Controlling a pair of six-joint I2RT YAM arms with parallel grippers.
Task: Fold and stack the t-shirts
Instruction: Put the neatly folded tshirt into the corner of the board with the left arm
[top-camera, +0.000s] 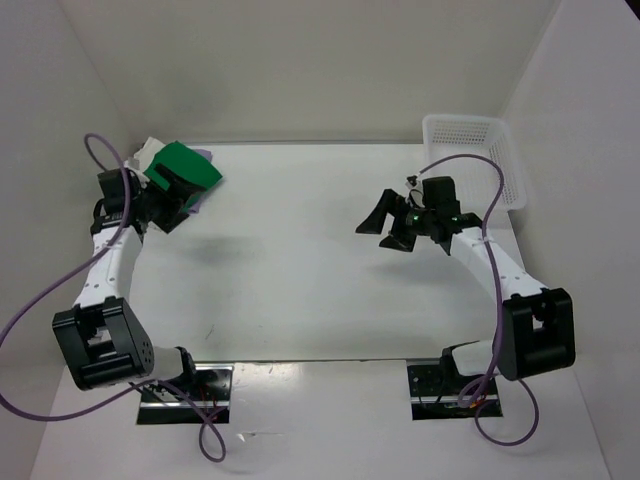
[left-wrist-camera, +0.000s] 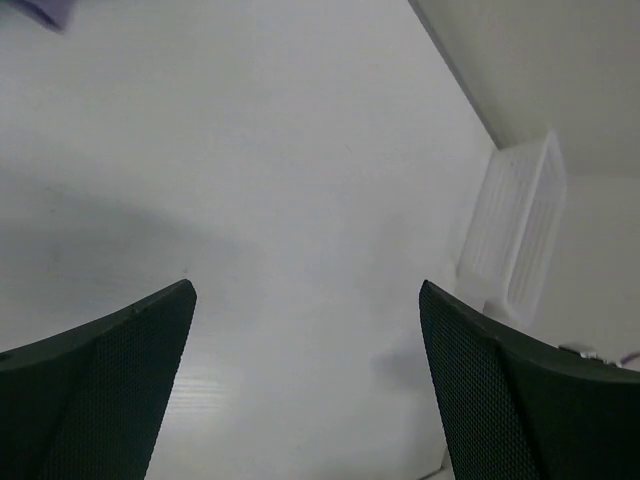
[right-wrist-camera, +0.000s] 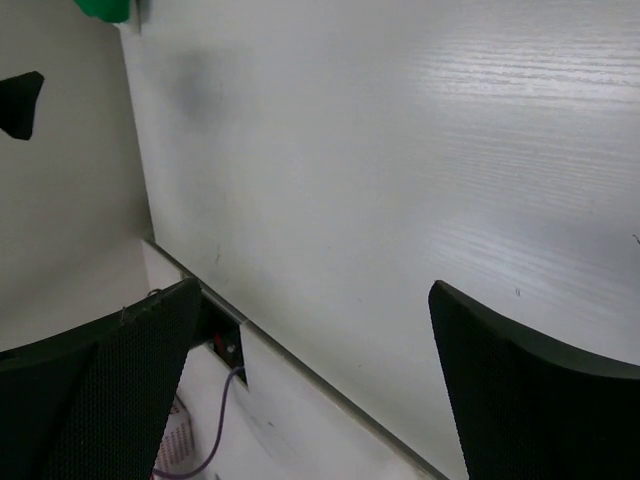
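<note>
The t-shirts lie in a pile at the table's far left corner. The bright green one (top-camera: 187, 162) is on top, a lavender edge (top-camera: 206, 156) pokes out beside it, and a bit of cream white (top-camera: 150, 150) shows behind. My left gripper (top-camera: 178, 205) hovers over the pile's near edge, open, with nothing between its fingers (left-wrist-camera: 305, 290). Only a lavender scrap (left-wrist-camera: 45, 10) shows in the left wrist view. My right gripper (top-camera: 385, 228) hangs open and empty over the table's right half (right-wrist-camera: 312, 290). A corner of the green shirt (right-wrist-camera: 105, 8) appears far off in the right wrist view.
A white mesh basket (top-camera: 478, 158) stands at the far right corner, and it also shows in the left wrist view as the basket (left-wrist-camera: 515, 235). White walls close in the table on the left, back and right. Purple cables loop beside both arm bases.
</note>
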